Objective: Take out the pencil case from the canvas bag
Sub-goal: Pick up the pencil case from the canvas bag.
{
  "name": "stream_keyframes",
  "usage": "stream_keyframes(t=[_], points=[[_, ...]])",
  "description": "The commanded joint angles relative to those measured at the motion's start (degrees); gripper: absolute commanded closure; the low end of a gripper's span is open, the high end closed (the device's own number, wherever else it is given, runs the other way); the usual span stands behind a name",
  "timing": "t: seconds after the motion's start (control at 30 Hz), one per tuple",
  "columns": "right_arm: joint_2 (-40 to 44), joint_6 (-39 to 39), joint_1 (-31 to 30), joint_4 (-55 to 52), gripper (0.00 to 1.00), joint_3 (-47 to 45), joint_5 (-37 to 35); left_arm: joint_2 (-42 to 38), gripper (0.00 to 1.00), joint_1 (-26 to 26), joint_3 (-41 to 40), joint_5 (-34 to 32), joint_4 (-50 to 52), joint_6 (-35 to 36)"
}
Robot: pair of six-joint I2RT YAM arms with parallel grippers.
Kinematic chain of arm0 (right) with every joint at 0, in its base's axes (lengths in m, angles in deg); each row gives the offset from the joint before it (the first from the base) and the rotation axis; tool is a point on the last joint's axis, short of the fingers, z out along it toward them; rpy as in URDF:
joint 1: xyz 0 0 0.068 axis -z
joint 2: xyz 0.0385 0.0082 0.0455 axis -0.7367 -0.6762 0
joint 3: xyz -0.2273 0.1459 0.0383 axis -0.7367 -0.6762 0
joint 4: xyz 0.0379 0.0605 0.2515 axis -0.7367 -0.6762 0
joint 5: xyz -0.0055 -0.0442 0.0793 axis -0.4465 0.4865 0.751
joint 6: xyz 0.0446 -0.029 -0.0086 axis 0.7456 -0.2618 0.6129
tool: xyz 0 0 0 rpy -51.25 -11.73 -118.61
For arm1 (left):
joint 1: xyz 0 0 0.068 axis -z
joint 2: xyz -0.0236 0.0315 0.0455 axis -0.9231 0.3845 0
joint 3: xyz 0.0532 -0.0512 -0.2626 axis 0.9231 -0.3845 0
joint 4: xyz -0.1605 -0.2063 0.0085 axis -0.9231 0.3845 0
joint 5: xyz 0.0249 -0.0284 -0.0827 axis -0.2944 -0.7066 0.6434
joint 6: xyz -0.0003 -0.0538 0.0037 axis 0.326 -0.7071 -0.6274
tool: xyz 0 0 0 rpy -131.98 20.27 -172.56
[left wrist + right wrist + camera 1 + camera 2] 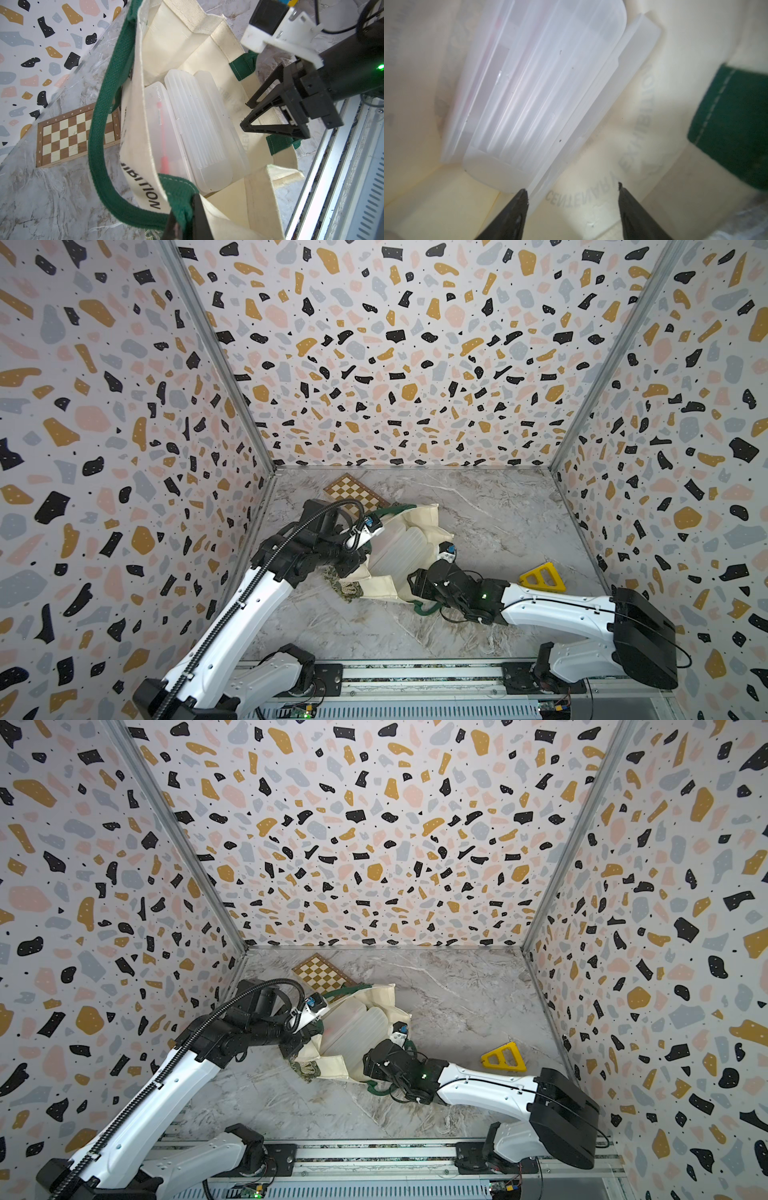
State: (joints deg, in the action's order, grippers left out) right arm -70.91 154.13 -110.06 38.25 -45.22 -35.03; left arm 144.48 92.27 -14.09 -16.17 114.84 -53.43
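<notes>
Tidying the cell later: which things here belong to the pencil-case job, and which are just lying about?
Job: cream canvas bag with green handles; translucent ribbed plastic pencil case inside it.
Lying about: wooden chessboard; yellow plastic triangle.

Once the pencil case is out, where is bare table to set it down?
Bare table lies between the canvas bag and the right wall, beyond the yellow triangle, and between bag and front rail. Crowded far left: chessboard, bag and left arm bunch together.
</notes>
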Motion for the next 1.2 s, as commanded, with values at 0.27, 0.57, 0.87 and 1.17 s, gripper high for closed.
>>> stream_keyframes(t=[0.27, 0.57, 0.87, 1.17], points=[[-8.5, 0.6, 2.7, 7.2, 0.38, 4.8, 0.4, -3.9, 1.0, -0.5, -1.5, 4.7, -2.2, -1.0], [-13.8, -1.1, 5.0, 8.8, 0.8, 5.9, 2.2, -3.4, 1.0, -1.3, -0.1, 7.3, -1.6, -2.4], [-1.9, -11.0, 2.7, 7.1, 0.99, 2.5, -3.1, -3.6, 1.0, -1.9, -0.9, 6.5, -2.5, -2.5], [2.6, -14.7, 2.7, 5.7, 1.0, 0.8, -0.4, -3.4, 1.0, -3.4, -0.7, 7.3, -3.3, -3.9]])
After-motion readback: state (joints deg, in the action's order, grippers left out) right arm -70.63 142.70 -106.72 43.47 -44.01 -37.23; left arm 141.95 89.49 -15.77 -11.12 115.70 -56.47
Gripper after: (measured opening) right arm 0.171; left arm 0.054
